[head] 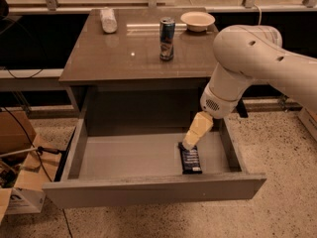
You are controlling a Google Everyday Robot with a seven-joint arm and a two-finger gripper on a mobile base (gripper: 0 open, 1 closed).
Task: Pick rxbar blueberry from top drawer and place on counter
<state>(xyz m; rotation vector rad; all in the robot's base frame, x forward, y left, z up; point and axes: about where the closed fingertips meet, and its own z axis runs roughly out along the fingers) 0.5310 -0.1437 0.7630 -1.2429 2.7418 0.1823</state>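
The top drawer (148,192) stands pulled open below the counter (133,53). The rxbar blueberry (190,160), a dark navy flat bar, lies on the drawer's grey floor near the front right. My gripper (190,144) reaches down into the drawer on the white arm. Its cream-coloured tip is right above the far end of the bar, touching it or nearly so.
On the counter stand a tall blue drink can (167,32), a white bowl (197,20) at the back right and a white crumpled object (107,20) at the back left. Cardboard boxes (20,177) and cables lie on the floor to the left.
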